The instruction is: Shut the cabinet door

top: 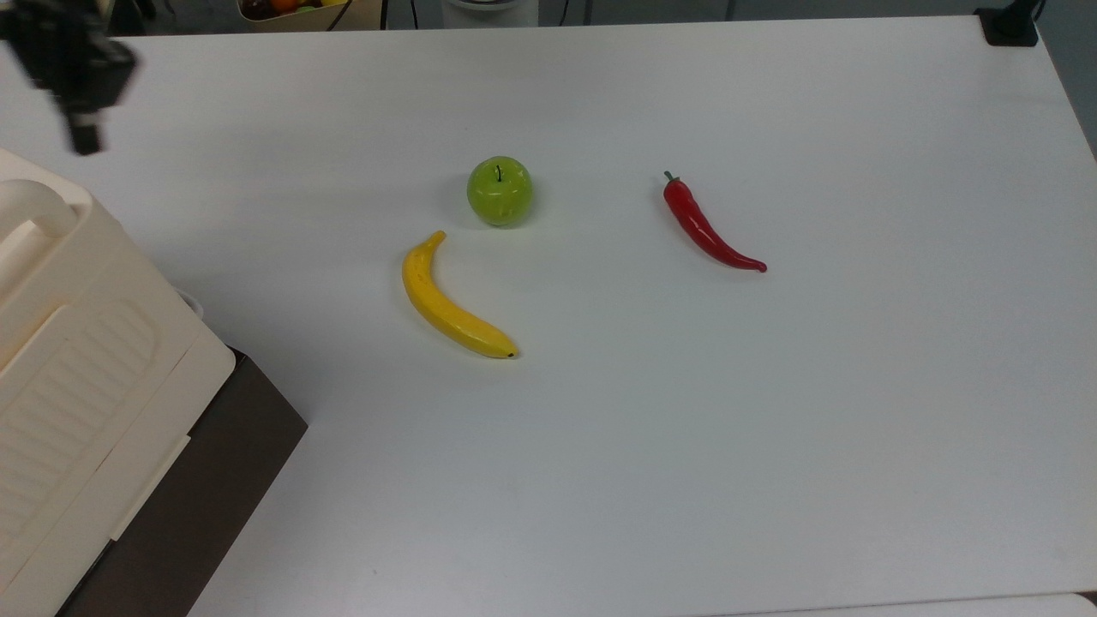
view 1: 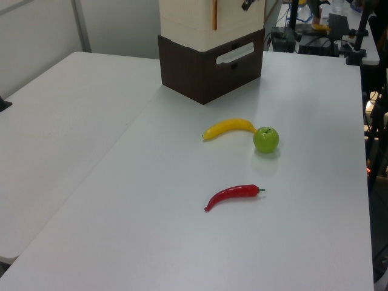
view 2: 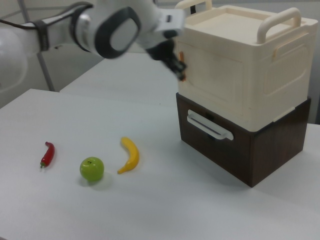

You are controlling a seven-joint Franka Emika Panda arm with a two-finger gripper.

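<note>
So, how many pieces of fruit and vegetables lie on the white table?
3. The green apple is in the middle, the banana lies just beside it, and the red chili pepper lies apart, toward the top view's right.

Robot arm (view 2: 107, 25): glossy white rounded link shells, dark grey joint ring and band, thin black cable along the upper link; black gripper (view 2: 174, 64) at its tip

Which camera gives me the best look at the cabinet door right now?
The right view: the cabinet door faces that camera, flush with the cabinet, the hand beside its edge. The left view shows its front partly; the top view shows the cabinet's ribbed panel.
</note>
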